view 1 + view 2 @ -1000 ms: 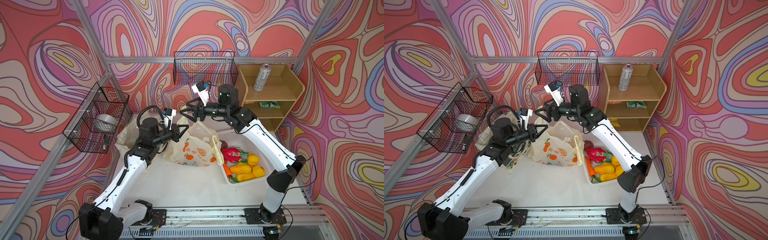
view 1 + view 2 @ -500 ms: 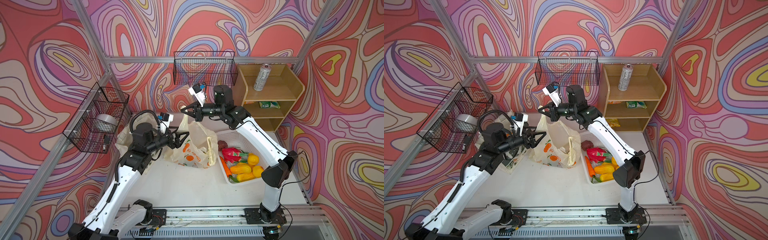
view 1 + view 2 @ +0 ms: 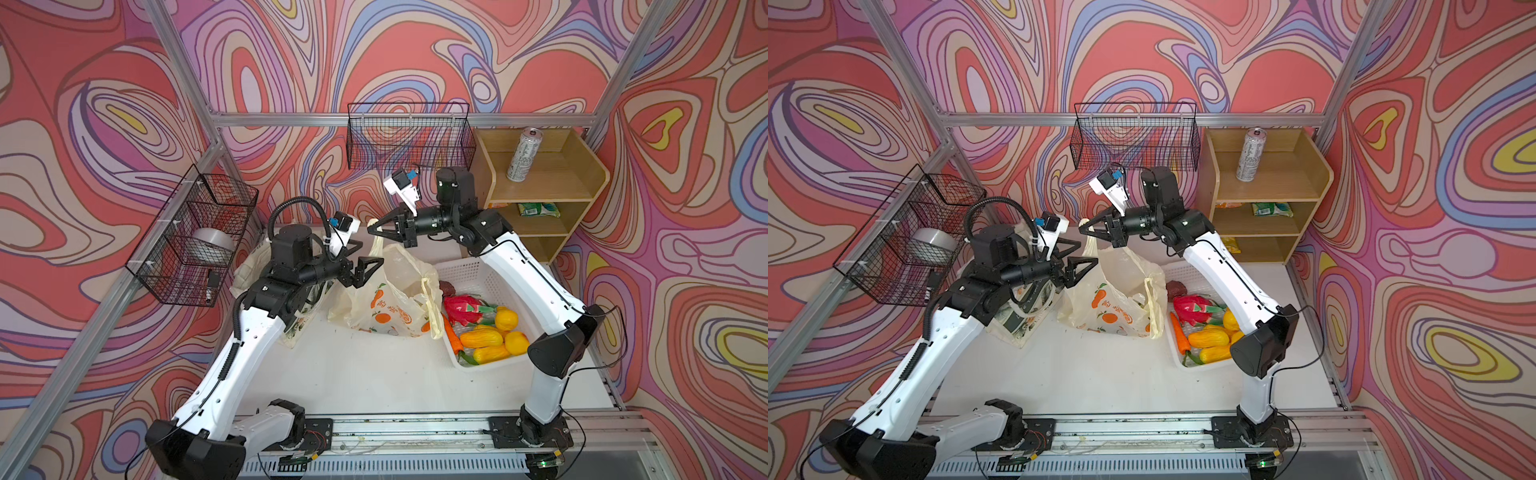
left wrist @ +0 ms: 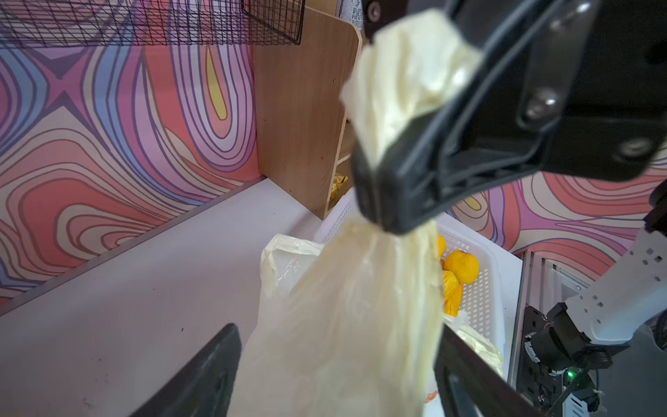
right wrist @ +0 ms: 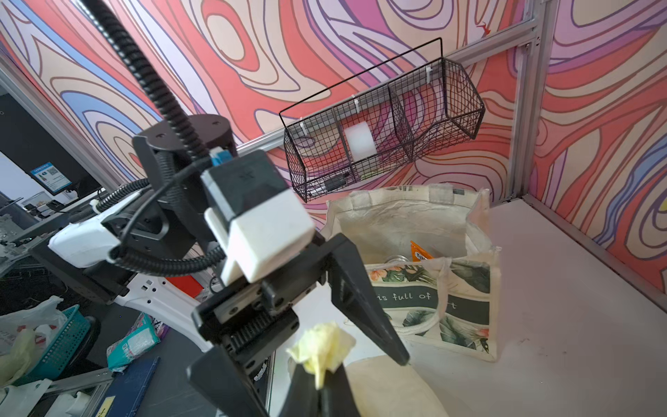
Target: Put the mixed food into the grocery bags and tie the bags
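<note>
My right gripper (image 3: 376,228) (image 5: 319,382) is shut on the bunched handle (image 5: 321,343) of the pale-yellow plastic bag (image 3: 386,299) (image 3: 1113,299) and holds it up. Just below it, my left gripper (image 3: 371,254) (image 4: 337,364) is open, with the bag's neck loose between its fingers (image 5: 364,303). The leaf-print canvas tote (image 3: 1017,320) (image 5: 433,289) stands behind the left arm, and a can top (image 5: 395,259) and an orange packet (image 5: 420,252) show inside it. Toy fruits (image 3: 482,338) lie in the white basket (image 3: 469,270). A silver can (image 3: 524,153) stands on the shelf.
The wooden shelf (image 3: 540,187) at the back right also holds a green packet (image 3: 536,209). Black wire baskets hang on the back wall (image 3: 409,137) and the left wall (image 3: 195,241). Bare white tabletop (image 3: 374,374) lies in front of the bags.
The bag's handle has passed from the left gripper to the right. The left gripper opened and let go, and the right gripper shut on the handle.
</note>
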{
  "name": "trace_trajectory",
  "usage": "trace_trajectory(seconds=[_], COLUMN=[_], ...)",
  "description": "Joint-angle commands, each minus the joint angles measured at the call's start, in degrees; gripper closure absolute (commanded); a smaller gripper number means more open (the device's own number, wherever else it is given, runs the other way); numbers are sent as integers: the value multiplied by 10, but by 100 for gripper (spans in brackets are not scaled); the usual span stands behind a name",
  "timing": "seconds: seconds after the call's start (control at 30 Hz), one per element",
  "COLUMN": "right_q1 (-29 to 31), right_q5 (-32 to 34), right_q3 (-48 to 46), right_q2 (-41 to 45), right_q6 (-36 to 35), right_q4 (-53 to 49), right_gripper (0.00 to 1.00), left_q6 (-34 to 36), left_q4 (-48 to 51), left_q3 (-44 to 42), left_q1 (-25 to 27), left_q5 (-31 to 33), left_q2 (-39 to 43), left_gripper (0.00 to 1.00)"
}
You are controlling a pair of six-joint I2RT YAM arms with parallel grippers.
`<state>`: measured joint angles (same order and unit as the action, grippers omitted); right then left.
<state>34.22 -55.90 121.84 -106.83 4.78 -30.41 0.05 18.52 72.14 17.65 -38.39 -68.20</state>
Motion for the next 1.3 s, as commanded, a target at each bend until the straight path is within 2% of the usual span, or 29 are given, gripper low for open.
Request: trace_trajectory(seconds=[0.0,0.1,0.2,0.23,0.4,0.53,0.63,0.77,0.83,0.87,0.9,1.0,1.1,1.2,1.27], right_q1=[1,1,1,1,1,1,1,0,-3,-5,-8,-13,-22,-33,-33], right_q5=[-21,-20,-11,-7,-1,2,3,20,48,72,103,220,341,406,424], right_q3=[-2,-8,-14,-18,-22,-29,-37,-42,-42,-44,-51,-118,-222,-315,-365], right_q2=[14,16,20,23,25,26,28,31,37,44,50,111,182,248,282], right_q6=[12,22,25,26,31,35,41,42,42,41,41,51,78,106,120], right_q4=[16,31,40,44,53,59,68,66,53,41,31,2,-26,-66,-94], right_gripper=[100,100,100,100,100,100,100,100,61,44,36,28,27,25,22], left_q6=[12,-23,-66,-80,-138,-161,-182,-219,-238,-244,-248,-256,-254,-249,-248], left_q4=[-26,-90,-149,-171,-261,-297,-324,-365,-370,-363,-357,-345,-330,-319,-316], left_q3=[21,1,-36,-54,-143,-177,-188,-198,-199,-197,-197,-203,-206,-207,-206], left_q1=[1,1,1,1,1,1,0,1,0,1,1,0,1,1,1], left_q5=[-52,-78,-103,-108,-101,-84,-72,-66,-58,-48,-38,-9,13,22,24], left_q2=[-23,-44,-58,-59,-49,-44,-43,-45,-45,-45,-43,-34,-26,-23,-24], left_gripper=[16,26,47,52,54,57,68,88,99,100,100,100,100,100,100])
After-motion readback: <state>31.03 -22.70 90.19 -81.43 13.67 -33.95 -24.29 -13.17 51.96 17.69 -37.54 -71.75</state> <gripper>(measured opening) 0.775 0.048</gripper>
